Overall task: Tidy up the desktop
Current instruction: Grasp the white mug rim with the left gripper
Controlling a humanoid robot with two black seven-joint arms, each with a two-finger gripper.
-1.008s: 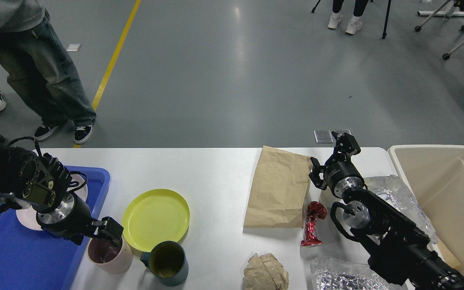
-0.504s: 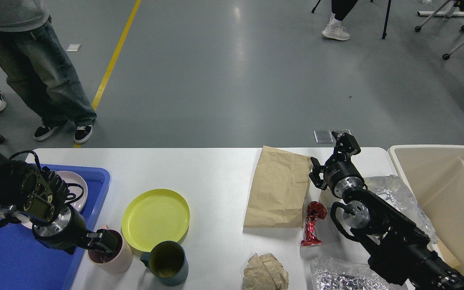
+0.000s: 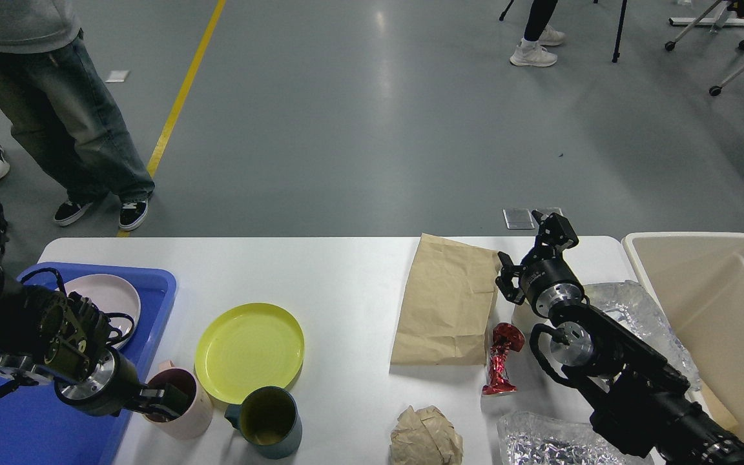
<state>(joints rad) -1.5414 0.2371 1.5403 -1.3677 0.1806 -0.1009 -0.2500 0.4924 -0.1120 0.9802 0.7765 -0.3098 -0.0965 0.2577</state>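
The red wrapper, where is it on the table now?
In the head view, the red wrapper lies on the right half of the desktop, just right of the paper bag and left of the right arm.

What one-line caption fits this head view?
Left gripper at the pink mug beside the blue tray; right gripper open over the cluttered desktop.

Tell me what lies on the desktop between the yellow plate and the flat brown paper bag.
Nothing: in the head view the desktop is bare between the yellow plate and the paper bag.
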